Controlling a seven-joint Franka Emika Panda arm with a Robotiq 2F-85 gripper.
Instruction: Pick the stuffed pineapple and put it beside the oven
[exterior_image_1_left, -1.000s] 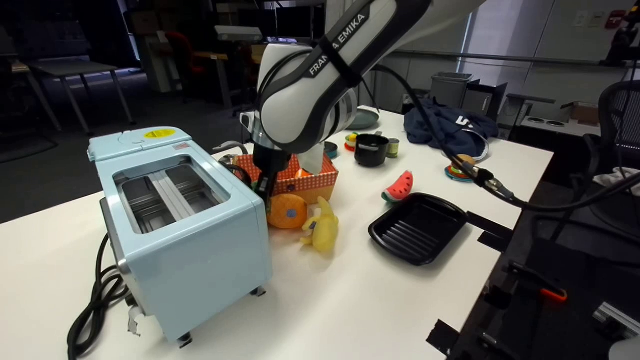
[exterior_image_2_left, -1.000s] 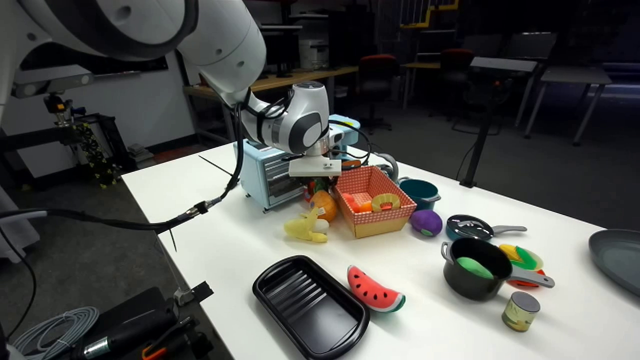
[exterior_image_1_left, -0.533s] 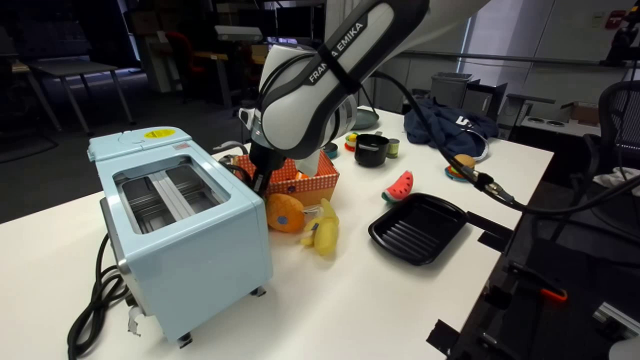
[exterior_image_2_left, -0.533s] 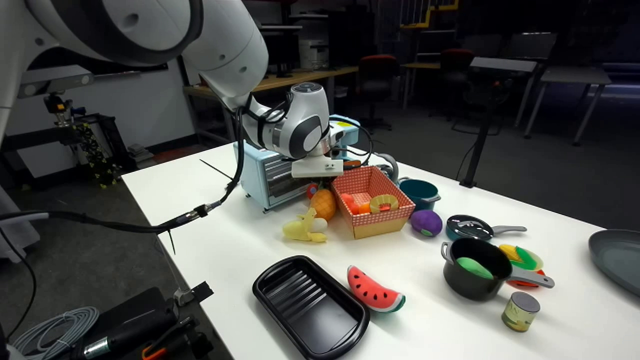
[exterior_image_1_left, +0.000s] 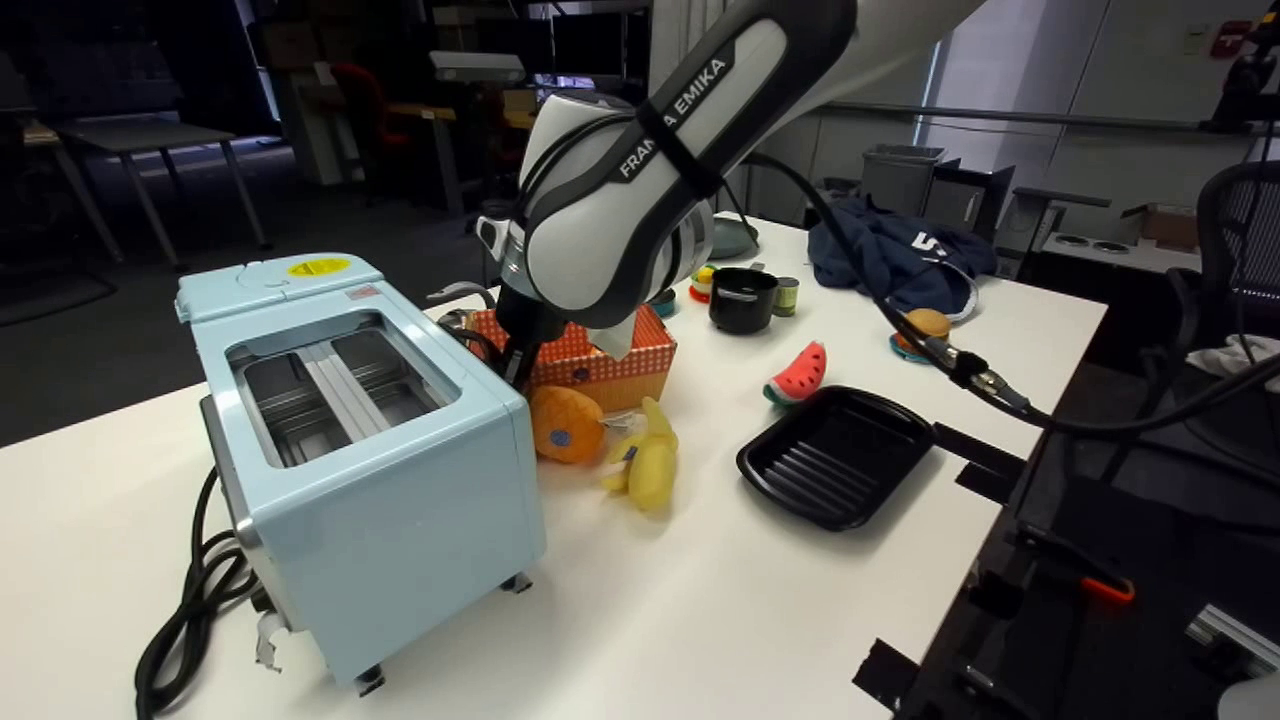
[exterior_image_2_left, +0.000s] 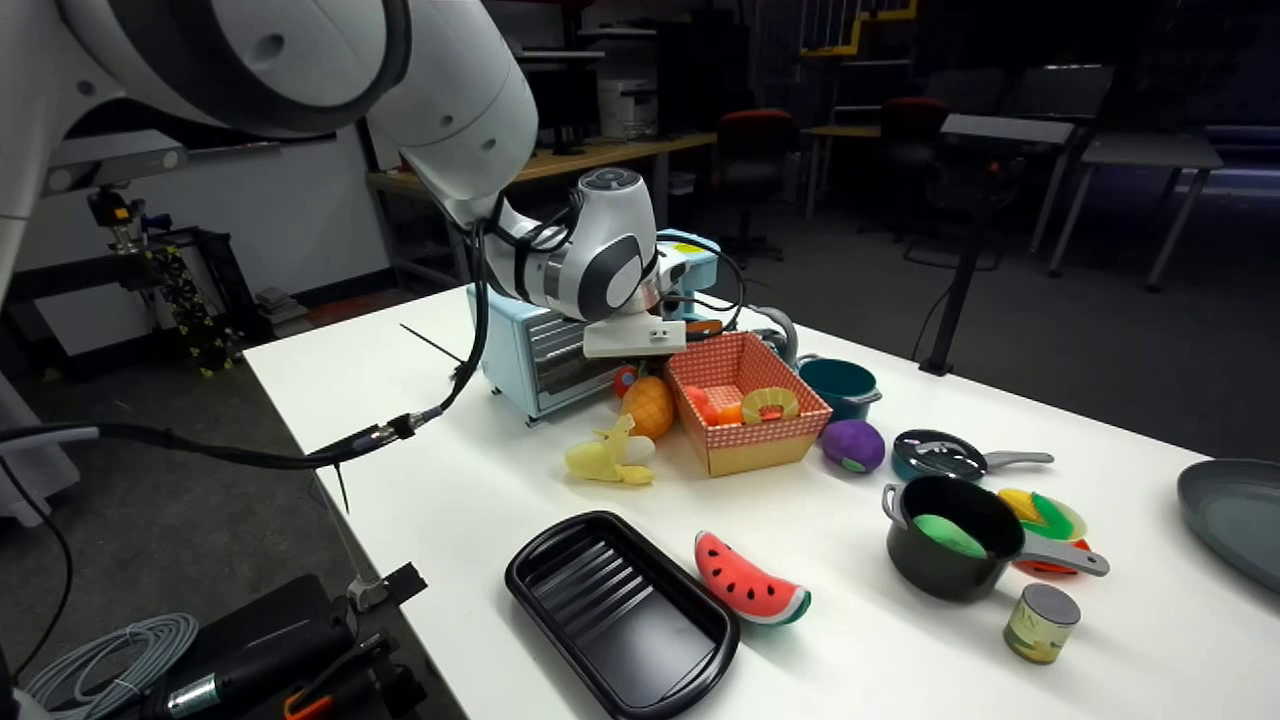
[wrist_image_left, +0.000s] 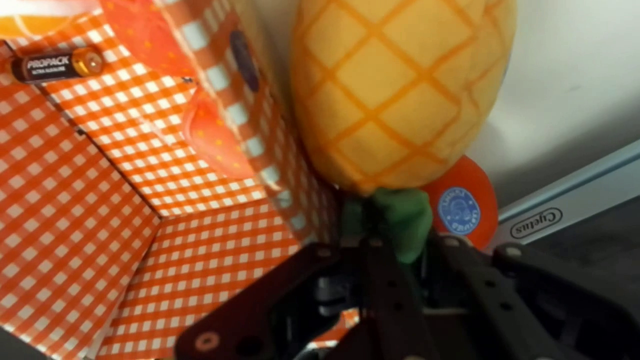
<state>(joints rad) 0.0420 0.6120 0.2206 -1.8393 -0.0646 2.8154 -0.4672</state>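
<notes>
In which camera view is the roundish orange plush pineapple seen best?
The wrist view: the orange plush pineapple is largest there, its diamond pattern and green cloth leaves visible, though the frame cuts one end. Both exterior views show its body smaller, the leaves hard to distinguish.

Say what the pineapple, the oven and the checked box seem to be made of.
Pineapple: apparently soft, matte fabric, with creases along one side.
Oven: probably painted metal, satin, as its smooth blue panels show a soft sheen; plastic is possible.
Checked box: perhaps stiff, matte cardboard, given flat walls and crisp corners; a cloth covering can't be ruled out.
</notes>
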